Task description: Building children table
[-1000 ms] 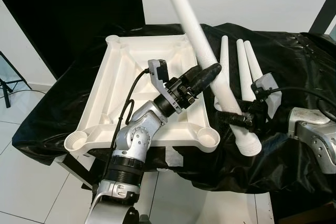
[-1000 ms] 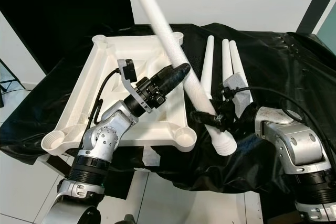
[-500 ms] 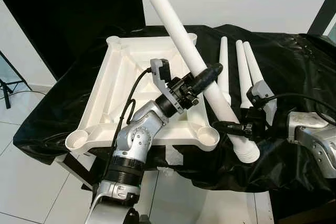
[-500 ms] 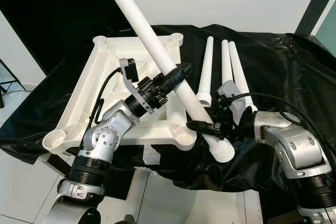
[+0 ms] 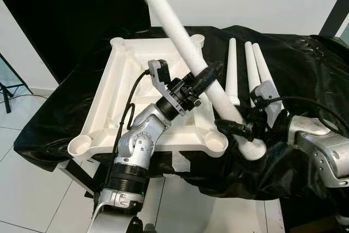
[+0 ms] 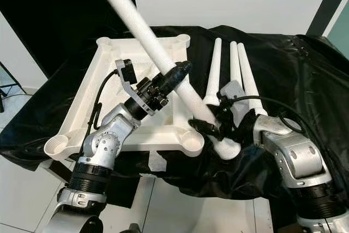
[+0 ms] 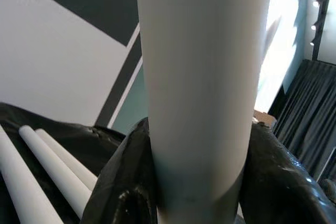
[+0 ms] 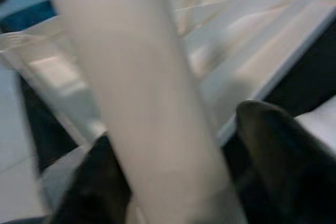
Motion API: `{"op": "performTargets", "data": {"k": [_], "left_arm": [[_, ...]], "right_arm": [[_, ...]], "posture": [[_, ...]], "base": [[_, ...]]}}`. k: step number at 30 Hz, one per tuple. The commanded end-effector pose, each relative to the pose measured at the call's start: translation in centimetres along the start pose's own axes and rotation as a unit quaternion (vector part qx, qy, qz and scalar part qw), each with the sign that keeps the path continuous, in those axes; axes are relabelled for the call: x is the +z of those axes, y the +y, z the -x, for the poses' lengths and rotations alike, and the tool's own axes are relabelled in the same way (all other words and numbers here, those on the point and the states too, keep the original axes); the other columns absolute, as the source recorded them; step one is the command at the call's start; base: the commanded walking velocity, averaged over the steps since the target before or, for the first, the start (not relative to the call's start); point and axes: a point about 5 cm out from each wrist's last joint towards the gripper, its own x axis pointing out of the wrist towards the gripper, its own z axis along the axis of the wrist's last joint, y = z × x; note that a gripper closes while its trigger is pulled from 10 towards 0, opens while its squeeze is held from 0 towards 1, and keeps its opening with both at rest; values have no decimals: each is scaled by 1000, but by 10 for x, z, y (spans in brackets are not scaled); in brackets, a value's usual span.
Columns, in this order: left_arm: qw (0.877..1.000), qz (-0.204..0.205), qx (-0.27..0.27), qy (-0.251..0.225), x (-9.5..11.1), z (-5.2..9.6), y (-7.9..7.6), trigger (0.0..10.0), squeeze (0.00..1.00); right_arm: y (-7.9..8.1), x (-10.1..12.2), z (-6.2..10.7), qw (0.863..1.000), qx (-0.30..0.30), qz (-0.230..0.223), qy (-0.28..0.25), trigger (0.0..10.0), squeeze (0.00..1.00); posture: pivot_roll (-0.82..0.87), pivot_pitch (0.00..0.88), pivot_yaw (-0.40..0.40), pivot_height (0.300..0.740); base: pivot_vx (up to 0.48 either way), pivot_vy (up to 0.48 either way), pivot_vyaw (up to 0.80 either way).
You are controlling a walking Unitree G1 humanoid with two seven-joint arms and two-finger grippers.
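jaws of left gripper clamp one white leg [image 5: 188, 53] at mid-shaft, right gripper [image 5: 233, 127] open around it near its wide end. leg slants up-left over the upturned tabletop [image 5: 122, 88]. three legs [image 5: 248, 66] lie on black cloth [image 5: 305, 64].

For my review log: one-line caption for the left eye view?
The left gripper holds, and the right is open around, one white table leg tilted over the upturned tabletop.

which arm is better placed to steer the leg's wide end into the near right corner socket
Right. The right gripper is open around the table leg near its wide end, beside the corner socket; the left gripper clamps it higher up.
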Motion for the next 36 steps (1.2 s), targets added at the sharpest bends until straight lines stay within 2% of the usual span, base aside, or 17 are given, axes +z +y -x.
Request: {"op": "performTargets", "data": {"k": [1, 2, 10, 15, 26, 27, 31, 32, 36], "left_arm": [[998, 10, -65, 14, -7, -3, -9, 0, 0], [998, 9, -63, 16, -7, -3, -9, 0, 0], [999, 2, -47, 15, -9, -4, -6, 0, 0], [999, -1, -45, 16, -9, -4, -4, 0, 0], [999, -3, -50, 21, -11, -7, -4, 0, 0], [999, -4, -49, 20, -10, -7, -4, 0, 0], [999, -5, -49, 20, -10, -7, -4, 0, 0], [999, -5, -48, 20, -10, -7, -3, 0, 0], [999, -8, -47, 18, -10, -7, -3, 0, 0]], "right_arm": [[-7, 5, 2, 998, -58, 25, 1, 10000, 1000], [-2, 8, 1, 997, -65, 44, 1, 10000, 0], [18, 21, 8, 993, -65, 96, 9, 10000, 0], [26, 24, 12, 993, -69, 90, 20, 10000, 0], [28, 16, 16, 992, -94, 54, 64, 10000, 0], [30, 11, 16, 992, -93, 40, 78, 4471, 0], [30, 9, 16, 991, -93, 35, 84, 4471, 0], [31, 6, 16, 991, -90, 32, 93, 0, 0], [33, 5, 16, 991, -84, 27, 102, 0, 0]], "posture": [[121, 0, 30, 740], [118, 0, 30, 740], [107, 0, 36, 740], [98, 0, 41, 740], [92, 0, 43, 740], [91, 0, 43, 740], [91, 0, 43, 740], [95, 0, 40, 740], [100, 0, 36, 740]], "base": [[0, 0, 0], [0, 0, 0], [0, 0, 0], [0, 0, 0], [0, 0, 0], [0, 0, 0], [0, 0, 0], [0, 0, 0], [0, 0, 0]]}}
